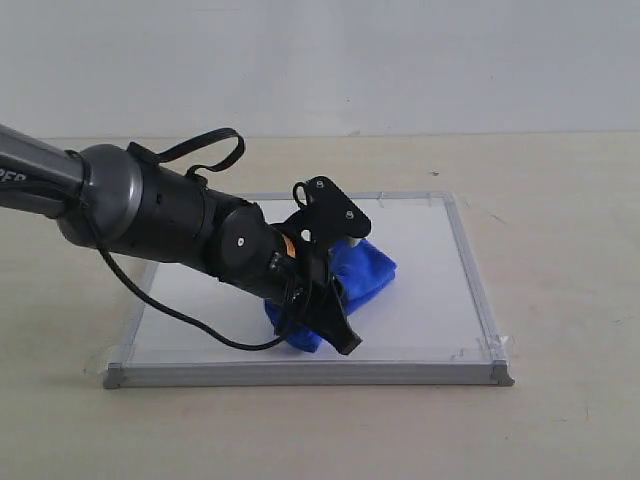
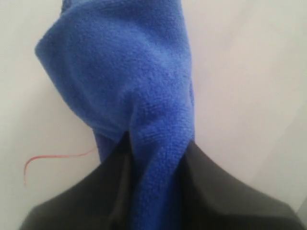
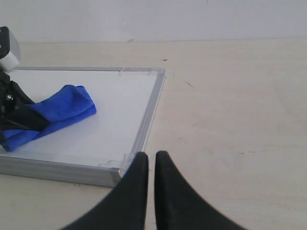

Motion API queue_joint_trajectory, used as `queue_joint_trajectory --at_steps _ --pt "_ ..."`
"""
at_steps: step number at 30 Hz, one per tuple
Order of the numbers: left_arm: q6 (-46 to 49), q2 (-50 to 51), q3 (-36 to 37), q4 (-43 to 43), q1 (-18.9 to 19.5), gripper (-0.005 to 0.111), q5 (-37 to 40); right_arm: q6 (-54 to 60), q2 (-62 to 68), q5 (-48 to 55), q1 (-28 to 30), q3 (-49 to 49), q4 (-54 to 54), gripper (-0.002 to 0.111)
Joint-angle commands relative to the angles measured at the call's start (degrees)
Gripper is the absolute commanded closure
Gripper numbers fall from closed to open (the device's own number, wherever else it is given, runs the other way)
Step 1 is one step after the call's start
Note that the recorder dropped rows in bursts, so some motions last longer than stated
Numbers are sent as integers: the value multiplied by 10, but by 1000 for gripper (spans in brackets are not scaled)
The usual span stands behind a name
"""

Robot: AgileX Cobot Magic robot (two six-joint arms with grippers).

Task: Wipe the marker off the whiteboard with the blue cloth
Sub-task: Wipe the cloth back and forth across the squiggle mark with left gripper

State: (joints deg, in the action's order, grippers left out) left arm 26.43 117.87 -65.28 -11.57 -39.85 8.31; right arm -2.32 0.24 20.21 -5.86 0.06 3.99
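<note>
The whiteboard (image 1: 420, 270) lies flat on the table with its grey frame all round. On its middle rests the blue cloth (image 1: 362, 268), and my left gripper (image 1: 335, 310) is shut on the cloth's near end, pressing it onto the board. Up close the blue cloth (image 2: 129, 76) fills the left wrist view, pinched between the dark fingers (image 2: 81, 196). A thin reddish curl of the marker (image 2: 45, 159) shows on the board beside the cloth. My right gripper (image 3: 152, 157) hovers shut and empty off the whiteboard (image 3: 115, 120) near a front corner; the blue cloth (image 3: 57, 112) lies well away.
The left arm's thick black body (image 1: 170, 215) and its looping cable (image 1: 180, 315) stretch over the board's left half. Bare beige table (image 1: 560, 200) surrounds the board, and a pale wall (image 1: 400, 60) rises behind it.
</note>
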Motion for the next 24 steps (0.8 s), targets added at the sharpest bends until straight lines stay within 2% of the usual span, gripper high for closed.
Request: queue_joint_trajectory --at_steps 1,10,13,15,18,24 --pt "-12 14 -11 -6 16 102 31 -1 -2 -3 1 -1 -1 107" --pt "-57 14 -42 -6 171 102 103 -1 -2 -3 1 -1 -1 107" --pt "-81 14 -46 -6 202 102 128 -1 -2 -3 1 -1 -1 107" --pt "-81 14 -46 -6 202 102 136 -1 -2 -3 1 -1 -1 107" --pt "-81 19 -46 -11 176 102 140 -1 -2 -3 1 -1 -1 107" --pt "-81 36 -47 -14 67 102 131 -1 -2 -3 1 -1 -1 107"
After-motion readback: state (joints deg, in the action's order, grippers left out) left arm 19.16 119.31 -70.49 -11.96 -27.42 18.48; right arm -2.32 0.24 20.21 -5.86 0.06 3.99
